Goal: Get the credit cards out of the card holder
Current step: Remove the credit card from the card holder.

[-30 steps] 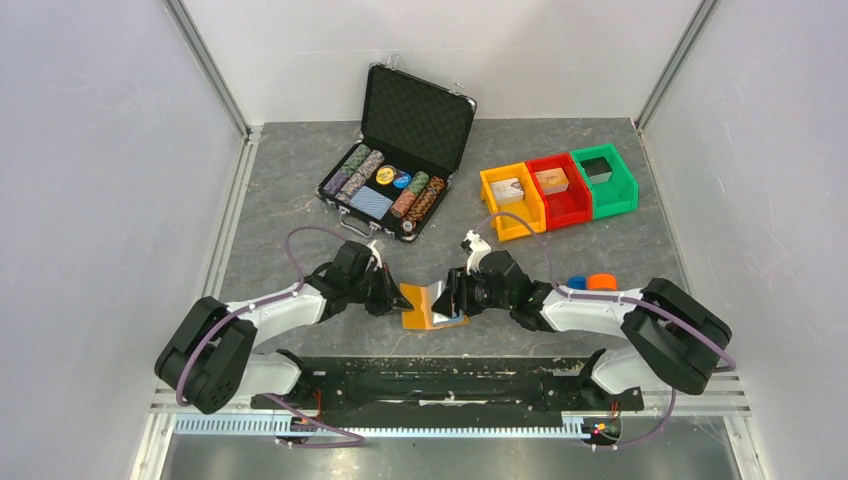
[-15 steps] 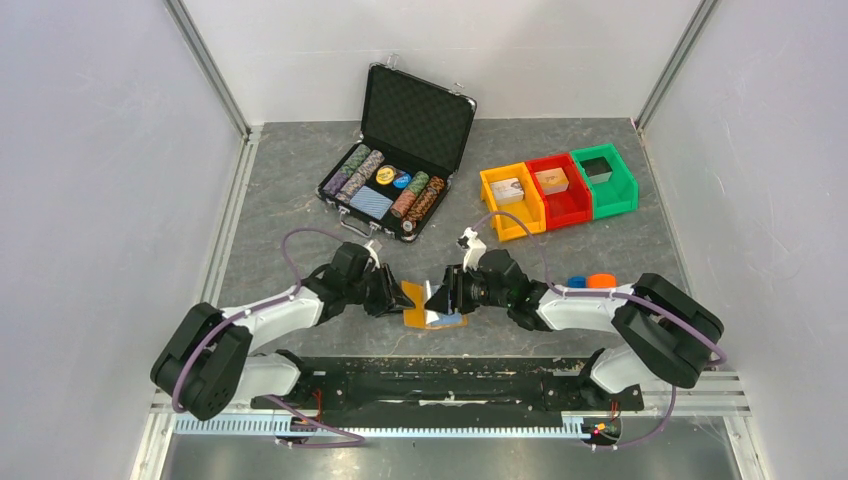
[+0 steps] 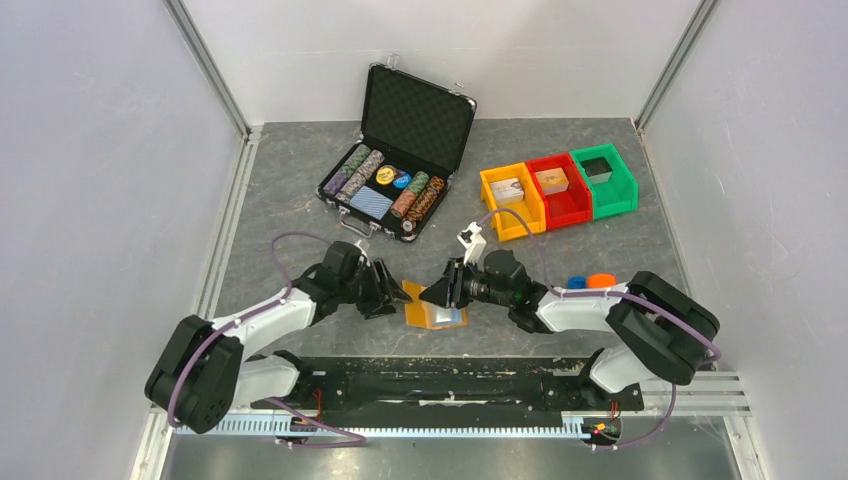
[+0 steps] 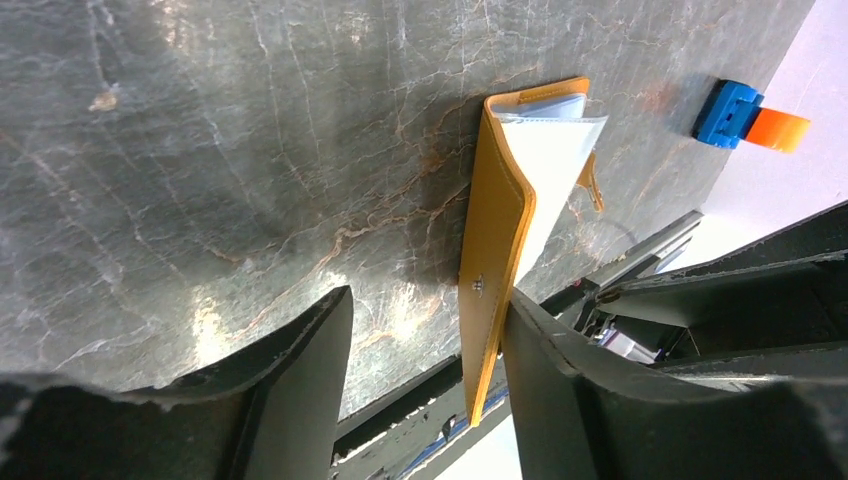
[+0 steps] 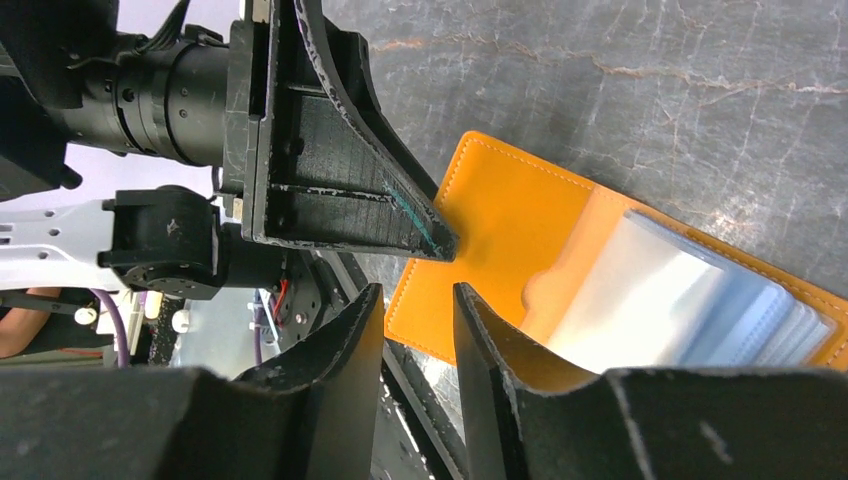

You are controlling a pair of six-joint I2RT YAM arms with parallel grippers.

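The orange card holder [image 3: 425,306] lies opened on the table between my two grippers. In the left wrist view its flap [image 4: 498,260] stands on edge, leaning against the inner face of one finger [image 4: 570,390]. My left gripper [image 4: 425,335] is open around that flap, with a wide gap on its other side. The credit cards [image 5: 735,315] sit inside clear sleeves in the holder, a light blue one showing through. My right gripper [image 5: 418,305] hovers over the holder's far edge, its jaws a narrow gap apart with nothing between them.
An open black case of poker chips [image 3: 398,165] stands at the back. Orange [image 3: 512,203], red [image 3: 558,190] and green [image 3: 604,180] bins sit at the back right. A small blue and orange piece [image 3: 590,282] lies by the right arm. The black base rail [image 3: 430,382] runs along the near edge.
My left gripper has opened and let go of the holder's flap. The right gripper's jaws have narrowed, and it has shifted slightly left and farther back over the holder.
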